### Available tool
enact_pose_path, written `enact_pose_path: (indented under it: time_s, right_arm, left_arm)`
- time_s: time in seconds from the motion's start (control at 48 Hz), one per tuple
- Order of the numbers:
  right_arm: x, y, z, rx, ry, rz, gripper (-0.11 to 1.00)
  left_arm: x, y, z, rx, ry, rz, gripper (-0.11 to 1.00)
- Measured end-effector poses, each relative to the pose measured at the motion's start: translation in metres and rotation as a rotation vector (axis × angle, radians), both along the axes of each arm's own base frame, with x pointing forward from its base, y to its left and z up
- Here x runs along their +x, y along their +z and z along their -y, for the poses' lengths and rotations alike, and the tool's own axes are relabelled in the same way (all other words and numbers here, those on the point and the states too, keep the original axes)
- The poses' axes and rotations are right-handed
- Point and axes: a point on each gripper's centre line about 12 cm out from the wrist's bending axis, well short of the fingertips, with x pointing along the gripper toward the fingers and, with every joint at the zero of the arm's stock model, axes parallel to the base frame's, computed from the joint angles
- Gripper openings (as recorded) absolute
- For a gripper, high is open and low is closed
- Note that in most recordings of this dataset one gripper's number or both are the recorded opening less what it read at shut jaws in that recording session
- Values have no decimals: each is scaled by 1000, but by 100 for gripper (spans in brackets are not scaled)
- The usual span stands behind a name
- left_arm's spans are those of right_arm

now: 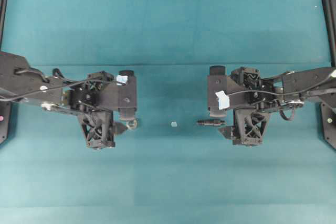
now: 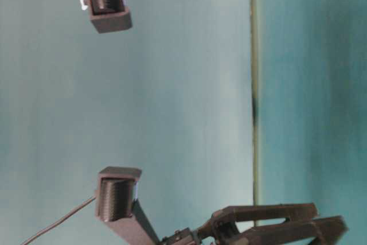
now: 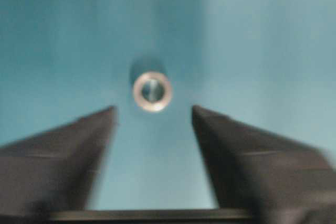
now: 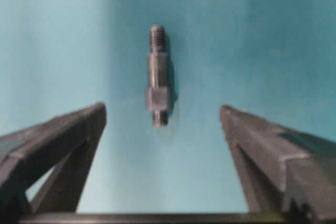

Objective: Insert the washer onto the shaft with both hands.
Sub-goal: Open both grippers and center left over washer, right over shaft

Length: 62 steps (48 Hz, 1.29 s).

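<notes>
Over teal table: both hands' fingers spread wide, empty; left before washer, right before shaft.

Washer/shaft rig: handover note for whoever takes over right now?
Left gripper: open, empty, fingers either side of the line to the washer, not touching it.
Right gripper: open, empty, aimed at the shaft, no contact.
Washer lies flat on the teal table, just ahead of the left fingertips. Shaft lies on its side ahead of the right fingertips, lengthwise along the gripper's line. A small pale speck sits between the two arms; not a job part.
Done: nothing picked or mated.
Left: grasp both parts, lift, slide washer onto shaft.
</notes>
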Motion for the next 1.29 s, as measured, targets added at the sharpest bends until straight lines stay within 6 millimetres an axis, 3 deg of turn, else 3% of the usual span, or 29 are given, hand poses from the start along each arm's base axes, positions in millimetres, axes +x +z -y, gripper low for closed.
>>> enact_pose_path:
  time_s: [0.042,0.542,0.875,1.292]
  right_arm:
    - [0,0,0,0,0,0,94]
    - [4,-5,1,-1,-1,25,93]
    - [9,-23,1,-2,0,5,93]
    - [8,-48,1,-1,0,-29,93]
  left_arm:
    - [1,-1,0,2,-3,-3,95]
    - [12,-28,4,4,-16,-61,95]
    - [22,-40,0,3,-4,-74,95]
    - [19,-49,-2,3,0,-95,95]
